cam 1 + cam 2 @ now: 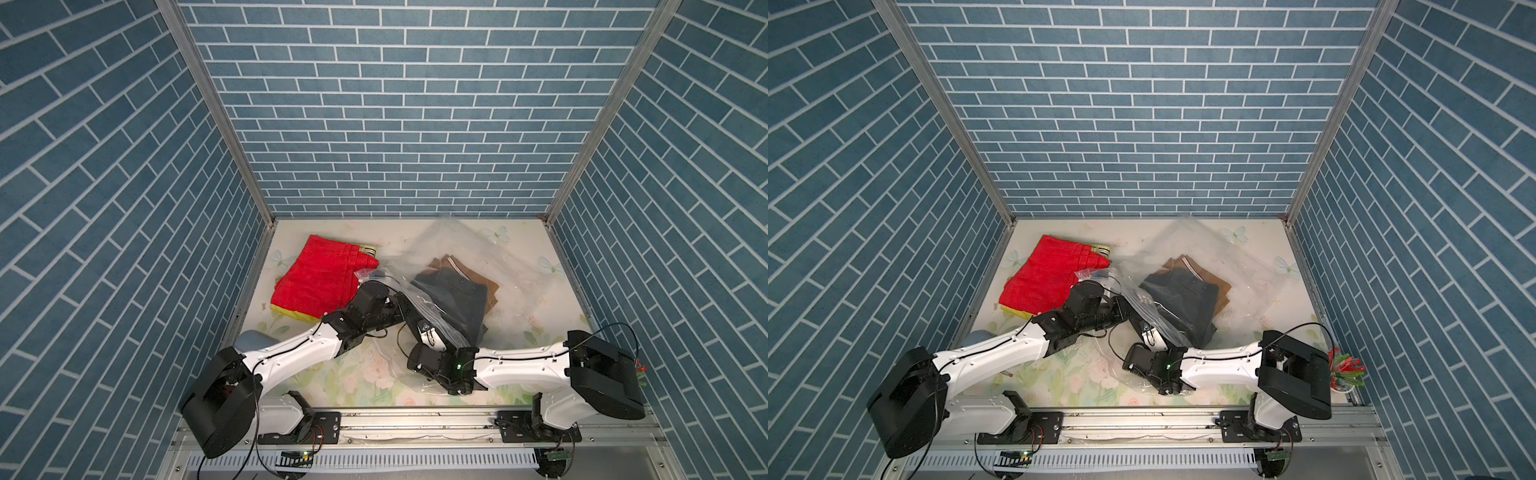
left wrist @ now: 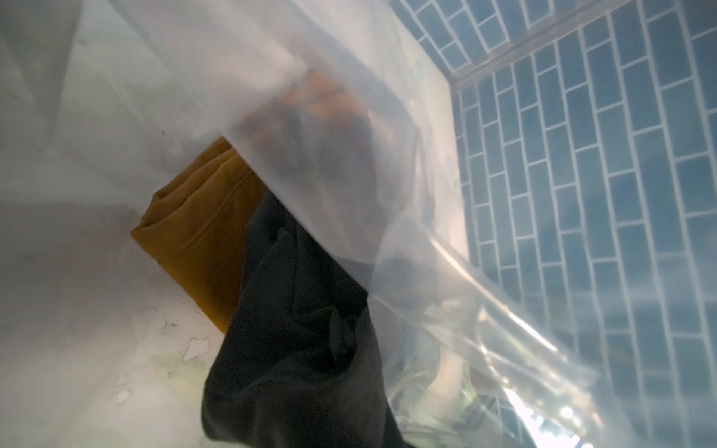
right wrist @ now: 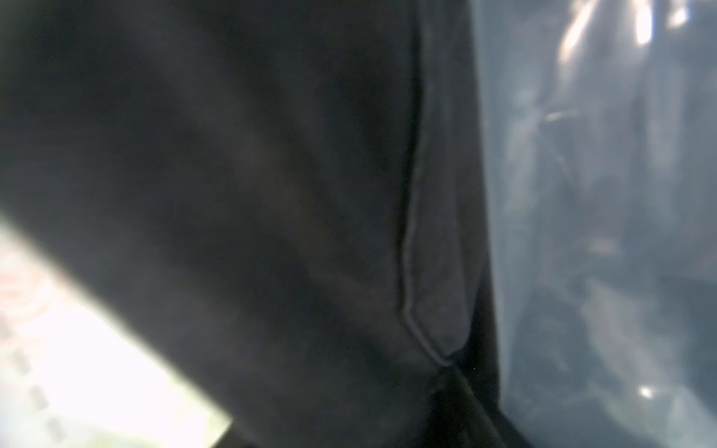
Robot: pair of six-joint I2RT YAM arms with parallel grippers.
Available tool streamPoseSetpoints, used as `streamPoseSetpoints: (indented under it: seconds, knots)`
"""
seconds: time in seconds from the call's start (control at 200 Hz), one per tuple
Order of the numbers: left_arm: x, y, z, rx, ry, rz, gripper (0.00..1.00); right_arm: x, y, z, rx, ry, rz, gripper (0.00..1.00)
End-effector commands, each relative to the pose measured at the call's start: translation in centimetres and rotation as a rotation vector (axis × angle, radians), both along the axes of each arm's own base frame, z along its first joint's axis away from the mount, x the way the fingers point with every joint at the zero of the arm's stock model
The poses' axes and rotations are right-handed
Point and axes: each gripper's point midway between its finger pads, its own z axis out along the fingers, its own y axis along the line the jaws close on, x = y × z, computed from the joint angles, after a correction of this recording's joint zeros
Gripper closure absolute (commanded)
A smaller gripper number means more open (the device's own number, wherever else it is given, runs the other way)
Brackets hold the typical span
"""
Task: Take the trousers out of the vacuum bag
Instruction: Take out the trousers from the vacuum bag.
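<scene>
**Left gripper pinches the bag mouth, right one reaches inside**

Left gripper [image 1: 397, 300] is clamped tight at the lifted edge of the vacuum bag [image 1: 490, 253], holding the plastic up off the table [image 1: 374, 365]. Right gripper [image 1: 430, 330] pushes into the bag's mouth under the raised film; its jaws are hidden by plastic and cloth, so whether they are spread or closed cannot be told.

Black trousers [image 1: 453, 297] lie inside the bag, on top of ochre brown trousers [image 1: 440, 264] with a striped waistband; the left wrist view shows both beneath the film, and the right wrist view is filled with black cloth [image 3: 232, 194].

Red trousers [image 1: 320, 276] rest outside the bag near the left wall, over a yellow garment [image 1: 291, 312] whose edge peeks out.

Blue brick-pattern walls [image 1: 395, 124] enclose the flowered table.
</scene>
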Motion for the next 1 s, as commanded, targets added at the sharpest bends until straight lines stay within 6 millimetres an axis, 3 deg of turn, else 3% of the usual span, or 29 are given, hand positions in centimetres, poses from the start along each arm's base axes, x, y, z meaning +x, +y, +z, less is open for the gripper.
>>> streamPoseSetpoints:
  seconds: [0.0,0.145,0.3,0.5,0.62,0.76,0.99]
  knots:
    - [2.1,0.1,6.4,-0.105,-0.160,0.036,1.00,0.2,-5.4,-1.6,-0.217,-0.008,-0.105,0.52]
    - [1.9,0.2,5.9,-0.101,-0.156,0.025,1.00,0.4,-3.9,-0.1,-0.131,-0.027,-0.055,0.71]
    - [1.9,0.6,4.4,-0.051,-0.151,0.027,1.00,0.1,-0.9,4.2,0.058,-0.043,0.076,0.91]
    - [1.7,0.9,1.4,-0.007,-0.114,0.026,1.00,-1.5,1.4,8.6,0.198,-0.026,0.263,1.00]
    - [1.6,0.8,0.3,-0.015,-0.105,0.025,1.00,-2.3,1.9,9.3,0.229,-0.001,0.323,0.99]
    - [1.4,1.0,-0.2,-0.022,-0.094,0.030,1.00,-2.5,1.6,8.2,0.212,0.021,0.313,0.93]
    - [1.6,1.0,0.6,-0.019,-0.092,0.041,1.00,-2.7,1.0,4.8,0.170,0.080,0.254,0.66]
